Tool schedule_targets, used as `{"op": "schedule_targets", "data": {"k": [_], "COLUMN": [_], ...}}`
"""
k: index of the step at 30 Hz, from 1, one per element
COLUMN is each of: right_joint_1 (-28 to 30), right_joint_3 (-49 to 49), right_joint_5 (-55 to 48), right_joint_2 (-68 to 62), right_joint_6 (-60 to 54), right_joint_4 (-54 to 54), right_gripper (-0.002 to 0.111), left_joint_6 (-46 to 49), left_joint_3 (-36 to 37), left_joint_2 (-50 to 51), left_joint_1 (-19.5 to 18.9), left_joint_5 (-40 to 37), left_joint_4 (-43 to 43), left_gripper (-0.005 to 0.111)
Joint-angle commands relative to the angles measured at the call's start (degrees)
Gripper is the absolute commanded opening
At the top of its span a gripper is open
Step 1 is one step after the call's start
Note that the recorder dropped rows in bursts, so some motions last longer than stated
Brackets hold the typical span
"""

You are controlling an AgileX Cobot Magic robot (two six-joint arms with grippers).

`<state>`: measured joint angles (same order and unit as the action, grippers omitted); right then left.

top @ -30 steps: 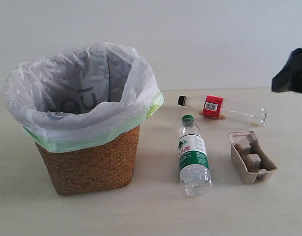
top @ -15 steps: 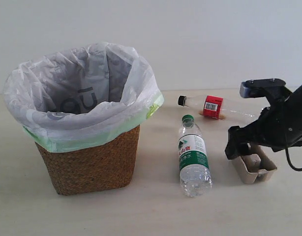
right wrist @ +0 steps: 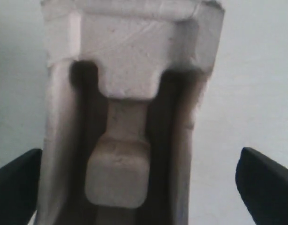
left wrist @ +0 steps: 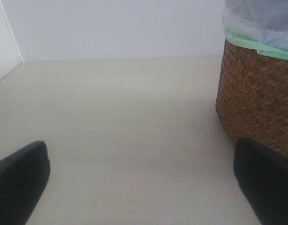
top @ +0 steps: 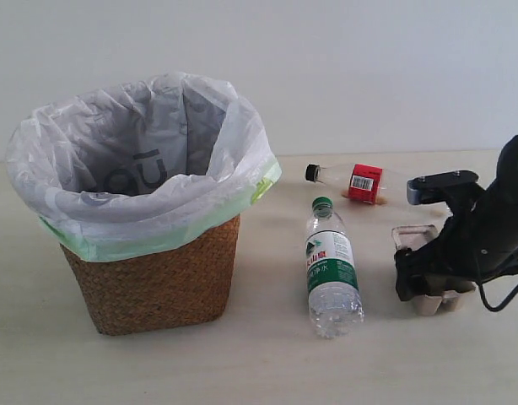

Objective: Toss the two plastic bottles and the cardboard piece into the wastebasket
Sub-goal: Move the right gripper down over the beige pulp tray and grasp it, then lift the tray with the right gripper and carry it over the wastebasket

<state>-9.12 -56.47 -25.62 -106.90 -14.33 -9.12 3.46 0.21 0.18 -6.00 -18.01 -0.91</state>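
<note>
The brown wicker wastebasket (top: 158, 283) with its white and pale green bag stands at the left; its wall also shows in the left wrist view (left wrist: 256, 98). The green-capped bottle (top: 331, 268) lies in the middle. Behind it lies the slim red-label bottle (top: 360, 182). My right gripper (top: 428, 283) is low over the beige cardboard piece (top: 413, 236), which lies between its wide-apart fingers (right wrist: 263, 187) in the right wrist view (right wrist: 130, 93); the fingers do not touch it. My left gripper (left wrist: 144, 187) is open over bare table beside the basket, out of the exterior view.
A pale wooden table (top: 267, 371) carries everything, with a white wall behind. My right arm (top: 495, 228) hides the slim bottle's far end and most of the cardboard piece. A wall corner shows in the left wrist view.
My right arm came in from the right edge and dropped down onto the cardboard piece, covering more of it. The bottles and the basket have not moved.
</note>
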Motion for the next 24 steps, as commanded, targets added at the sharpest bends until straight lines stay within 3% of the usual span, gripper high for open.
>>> {"op": "schedule_targets", "data": {"k": [1,7,9,11,15,24], "right_joint_1": [-0.08,-0.08,-0.08,-0.08,-0.08,-0.08], "right_joint_3": [-0.41,-0.41,-0.41,-0.41,-0.41,-4.3], "right_joint_5": [1.41,1.72,1.96,2.32,2.49,-2.57], "right_joint_2": [-1.04,-1.04,-1.04,-1.04,-1.04,-0.08], "right_joint_6": [0.24,0.33,0.36,0.48,0.71,5.87], "right_joint_4": [0.56,0.56,0.56,0.56,0.56,0.56], "right_gripper": [0.104,0.103,0.092,0.071,0.0,0.0], "left_joint_6": [-0.5,-0.5,-0.5,-0.5,-0.5,-0.5], "left_joint_3": [-0.21,-0.21,-0.21,-0.21,-0.21,-0.21], "left_joint_2": [-0.18,-0.18,-0.18,-0.18,-0.18,-0.18], "left_joint_1": [-0.14,-0.14,-0.14,-0.14,-0.14,-0.14], "left_joint_5": [0.42,0.42,0.42,0.42,0.42,0.42], "left_joint_4": [-0.12,-0.12,-0.12,-0.12,-0.12,-0.12], "left_gripper": [0.108,0.108,0.108,0.108,0.108,0.108]}}
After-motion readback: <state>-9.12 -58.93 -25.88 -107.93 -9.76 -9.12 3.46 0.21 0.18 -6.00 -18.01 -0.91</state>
